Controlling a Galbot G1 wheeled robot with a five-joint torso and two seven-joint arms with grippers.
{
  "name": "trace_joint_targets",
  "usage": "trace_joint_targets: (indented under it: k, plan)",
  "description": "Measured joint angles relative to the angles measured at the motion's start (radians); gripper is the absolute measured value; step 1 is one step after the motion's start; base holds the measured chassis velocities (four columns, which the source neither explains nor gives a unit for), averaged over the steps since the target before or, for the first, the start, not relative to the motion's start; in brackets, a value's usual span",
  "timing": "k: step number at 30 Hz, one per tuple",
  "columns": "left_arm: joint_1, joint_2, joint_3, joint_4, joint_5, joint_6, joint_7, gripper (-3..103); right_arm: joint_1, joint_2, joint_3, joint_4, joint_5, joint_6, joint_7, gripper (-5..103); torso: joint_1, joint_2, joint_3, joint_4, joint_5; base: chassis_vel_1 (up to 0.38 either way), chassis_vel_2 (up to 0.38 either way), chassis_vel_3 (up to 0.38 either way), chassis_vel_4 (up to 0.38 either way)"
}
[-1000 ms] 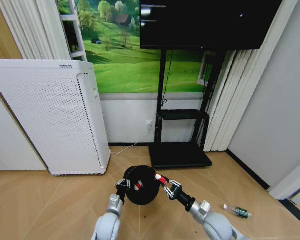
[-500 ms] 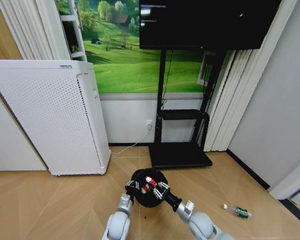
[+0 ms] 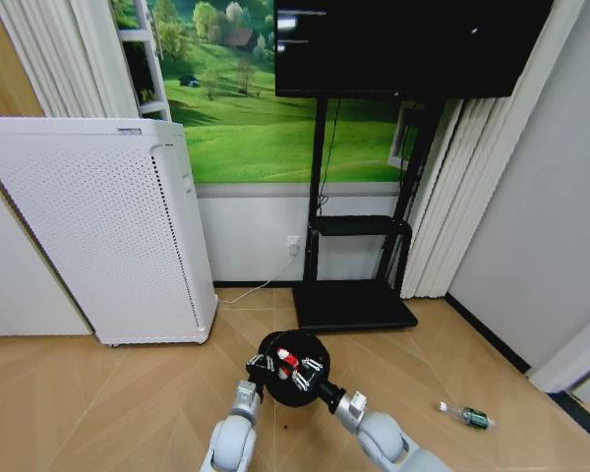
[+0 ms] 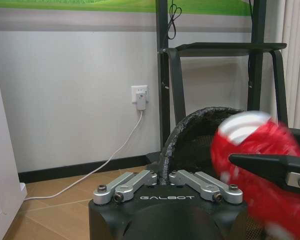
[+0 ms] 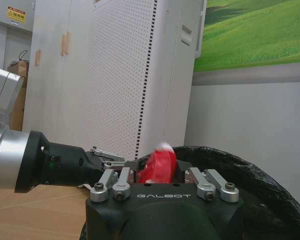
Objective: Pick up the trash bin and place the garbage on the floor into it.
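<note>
Your left gripper [image 3: 260, 366] has its fingers clamped on the rim of the small black round mesh trash bin [image 3: 293, 383], holding it low in front of the robot, off the wooden floor [image 3: 98, 403]. Your right gripper [image 3: 297, 366] sits over the bin's mouth, fingers opening to release a red-and-white wrapper piece [image 5: 157, 166]. The small clear plastic bottle with a green cap [image 3: 466, 416] lies on the floor well to the right.
</note>
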Motion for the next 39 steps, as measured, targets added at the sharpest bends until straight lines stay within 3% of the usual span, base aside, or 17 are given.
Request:
trace_joint_targets:
  k: [2, 4, 8, 16, 34, 36, 37, 38, 39]
  plan:
    - [0.003, 0.002, 0.000, -0.006, -0.002, 0.000, 0.000, 5, 0.000, -0.001, 0.004, 0.001, 0.000, -0.004, 0.001, 52, 0.000, 0.000, 0.000, 0.0001, -0.0001, 0.000, 0.000, 0.000, 0.000]
    - [0.007, 0.004, 0.000, -0.012, -0.003, 0.000, 0.001, 5, 0.000, -0.002, 0.006, 0.002, 0.000, -0.005, 0.001, 52, 0.000, 0.000, 0.000, 0.0001, -0.0001, 0.000, 0.000, 0.000, 0.000]
    - [0.024, 0.018, -0.002, -0.046, -0.013, 0.008, 0.003, 5, -0.003, -0.005, 0.015, 0.009, 0.000, -0.008, 0.002, 68, 0.000, 0.000, 0.000, 0.0007, -0.0014, 0.000, 0.000, 0.000, 0.000]
    - [0.064, 0.079, -0.049, -0.116, -0.040, 0.014, 0.005, 5, -0.023, -0.011, 0.028, 0.051, 0.005, -0.018, 0.014, 98, 0.000, 0.000, 0.000, 0.0001, 0.0001, 0.000, 0.000, 0.000, 0.000]
    - [0.112, 0.198, -0.166, -0.207, -0.108, 0.018, 0.004, 5, -0.064, -0.067, 0.164, 0.110, 0.116, -0.029, 0.053, 100, 0.000, 0.000, 0.000, 0.0000, 0.0002, 0.000, 0.000, 0.000, 0.000]
    - [0.134, 0.226, -0.215, -0.236, -0.127, 0.021, 0.004, 5, -0.063, -0.072, 0.208, 0.087, 0.125, -0.040, 0.100, 100, 0.000, 0.000, 0.000, 0.0001, 0.0005, 0.000, 0.000, 0.000, 0.000]
    - [0.146, 0.235, -0.244, -0.253, -0.135, 0.021, 0.005, 5, -0.067, -0.062, 0.249, 0.062, 0.096, -0.084, 0.185, 100, 0.000, 0.000, 0.000, 0.0000, 0.0004, 0.000, 0.000, 0.000, 0.000]
    - [0.146, 0.235, -0.244, -0.253, -0.135, 0.021, 0.005, 5, -0.067, -0.062, 0.249, 0.062, 0.096, -0.084, 0.185, 100, 0.000, 0.000, 0.000, 0.0000, 0.0004, 0.000, 0.000, 0.000, 0.000]
    - [0.155, 0.236, -0.264, -0.264, -0.138, 0.021, 0.005, 5, -0.068, -0.048, 0.282, 0.043, 0.070, -0.137, 0.277, 100, 0.000, 0.000, 0.000, -0.0001, 0.0006, 0.000, 0.000, 0.000, 0.000]
